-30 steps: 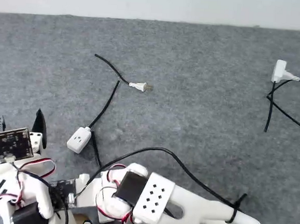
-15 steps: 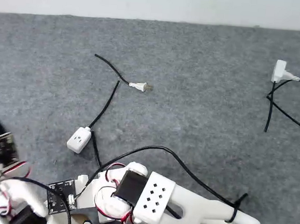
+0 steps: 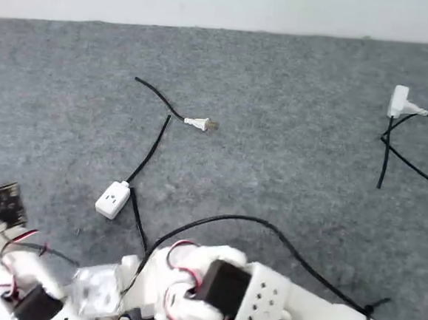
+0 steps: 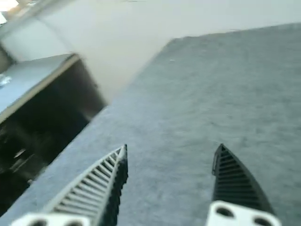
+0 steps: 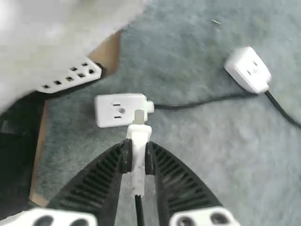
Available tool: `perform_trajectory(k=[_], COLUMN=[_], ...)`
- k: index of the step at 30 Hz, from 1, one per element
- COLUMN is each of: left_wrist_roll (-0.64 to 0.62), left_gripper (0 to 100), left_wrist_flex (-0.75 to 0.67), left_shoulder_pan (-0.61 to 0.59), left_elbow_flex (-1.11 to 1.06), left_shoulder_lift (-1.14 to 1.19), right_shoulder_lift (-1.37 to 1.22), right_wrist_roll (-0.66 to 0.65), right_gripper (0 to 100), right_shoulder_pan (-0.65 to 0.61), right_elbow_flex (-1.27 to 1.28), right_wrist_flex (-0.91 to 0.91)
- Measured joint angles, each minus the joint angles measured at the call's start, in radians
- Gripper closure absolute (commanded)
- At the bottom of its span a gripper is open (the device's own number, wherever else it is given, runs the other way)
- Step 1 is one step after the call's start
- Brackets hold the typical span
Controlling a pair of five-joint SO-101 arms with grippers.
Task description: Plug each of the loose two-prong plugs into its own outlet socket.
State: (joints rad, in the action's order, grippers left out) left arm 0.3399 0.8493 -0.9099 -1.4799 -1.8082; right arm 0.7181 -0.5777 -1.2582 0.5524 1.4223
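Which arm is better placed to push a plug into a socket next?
Right. The right gripper is shut on a white plug, whose prongs sit close to the nearer white socket. The left gripper is open and empty above bare carpet.

White plug (image 5: pixel 138 141), black cord (image 5: pixel 202 100), speckled grey mat (image 3: pixel 278 98).

- High camera looks down on the grey mat (image 3: pixel 278 98), arms (image 3: pixel 247 300) at 6 o'clock.
- Left wrist camera, behind the left gripper (image 4: pixel 169 165), skims low across that mat.
- Right wrist camera, behind the right gripper (image 5: pixel 136 157), hovers close above it.
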Motion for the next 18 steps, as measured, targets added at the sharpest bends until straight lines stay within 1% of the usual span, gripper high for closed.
perform_trajectory(k=[3,8,10,14,16,18], left_wrist_roll=[0.0,0.0,0.0,0.0,0.0,0.0], left_gripper=[71,71,71,71,71,71], left_wrist_flex=[0.041,0.241,0.285,0.276,0.276,0.276], left_shoulder_pan=[0.127,0.417,0.494,0.5,0.468,0.405], left_elbow_flex=[-0.012,-0.012,-0.012,0.002,0.046,0.104], left_shoulder_lift=[0.0,0.0,0.0,0.0,0.0,0.0], right_shoulder_lift=[0.064,0.233,0.304,0.393,0.394,0.368], right_wrist_roll=[0.003,0.003,0.002,0.002,0.014,0.029], right_gripper=[99.1,99.1,99.1,99.1,99.1,99.1], right_shoulder_pan=[0.08,0.195,0.23,0.259,0.259,0.259], right_elbow_flex=[0.0,0.0,0.0,0.0,0.0,0.0], right_wrist_flex=[0.0,0.031,0.052,0.068,0.066,0.041])
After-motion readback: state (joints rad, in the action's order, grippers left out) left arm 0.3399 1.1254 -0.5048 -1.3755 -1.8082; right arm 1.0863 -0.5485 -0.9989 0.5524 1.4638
